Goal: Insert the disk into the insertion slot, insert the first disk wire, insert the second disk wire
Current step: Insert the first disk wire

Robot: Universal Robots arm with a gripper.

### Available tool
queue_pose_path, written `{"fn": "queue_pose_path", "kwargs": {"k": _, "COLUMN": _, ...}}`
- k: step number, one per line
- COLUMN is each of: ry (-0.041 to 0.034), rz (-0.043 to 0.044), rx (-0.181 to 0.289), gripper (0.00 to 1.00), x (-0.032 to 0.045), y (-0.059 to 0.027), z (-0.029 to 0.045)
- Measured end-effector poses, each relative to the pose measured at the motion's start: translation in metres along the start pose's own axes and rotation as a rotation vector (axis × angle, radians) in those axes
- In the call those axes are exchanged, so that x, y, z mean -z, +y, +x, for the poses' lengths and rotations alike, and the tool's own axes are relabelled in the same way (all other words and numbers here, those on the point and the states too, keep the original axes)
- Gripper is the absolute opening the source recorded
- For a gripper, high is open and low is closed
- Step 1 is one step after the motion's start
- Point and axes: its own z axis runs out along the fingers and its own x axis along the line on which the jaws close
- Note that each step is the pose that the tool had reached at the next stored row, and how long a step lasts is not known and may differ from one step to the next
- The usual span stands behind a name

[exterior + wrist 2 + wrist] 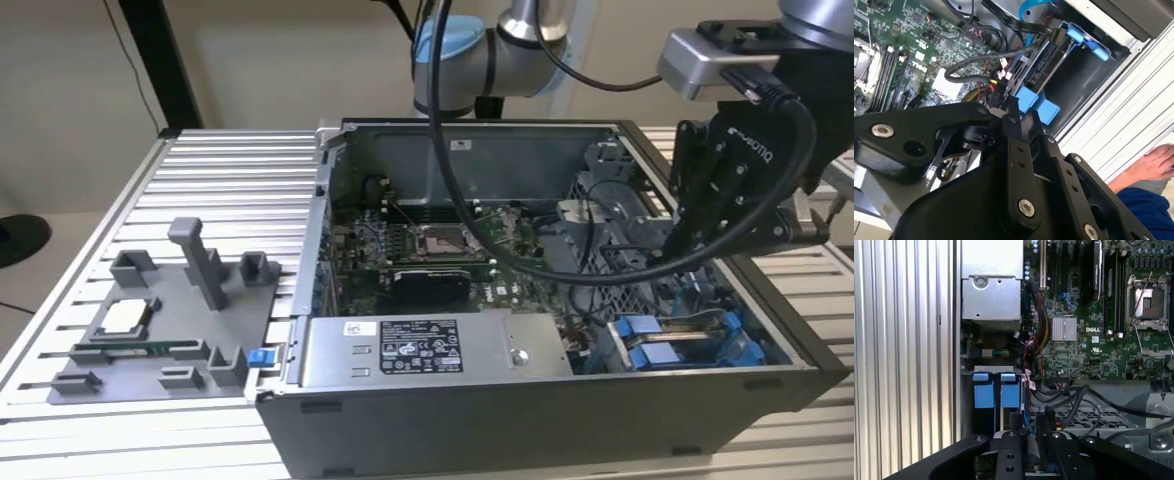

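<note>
Gripper point(683, 238), whose grip we cannot tell, hangs above the slot point(674, 345), which looks filled; we judge a wire step underway, needing fine alignment among cables point(979, 61).

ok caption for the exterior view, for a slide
Gripper hangs in the open computer case, among black cables near the blue-railed insertion slot.

An open dark-grey metal computer case point(534, 420) stands on the ribbed aluminium surface point(227, 170). Inside lie a green motherboard point(358, 262) with a silver processor socket point(442, 240) and, along the near wall, a grey labelled power-supply box point(427, 350). Beside the case, at the exterior view's left, sits a grey plastic fixture tray point(200, 325).
</note>
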Motion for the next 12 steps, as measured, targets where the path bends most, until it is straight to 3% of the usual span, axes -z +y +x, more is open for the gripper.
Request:
{"fn": "queue_pose_path", "kwargs": {"k": 2, "ry": -0.0002, "rz": 0.0002, "rx": 0.000, "gripper": 0.00, "x": -0.0001, "y": 0.0005, "z": -0.0018}}
{"fn": "queue_pose_path", "kwargs": {"k": 3, "ry": -0.0005, "rz": 0.0004, "rx": 0.000, "gripper": 1.00, "x": -0.0002, "y": 0.0007, "z": -0.0025}}
{"fn": "queue_pose_path", "kwargs": {"k": 7, "ry": -0.0068, "rz": 0.0007, "rx": 0.000, "gripper": 1.00, "x": -0.0025, "y": 0.0018, "z": -0.0037}}
{"fn": "queue_pose_path", "kwargs": {"k": 12, "ry": -0.0310, "rz": 0.0003, "rx": 0.004, "gripper": 1.00, "x": -0.0082, "y": 0.0030, "z": -0.0037}}
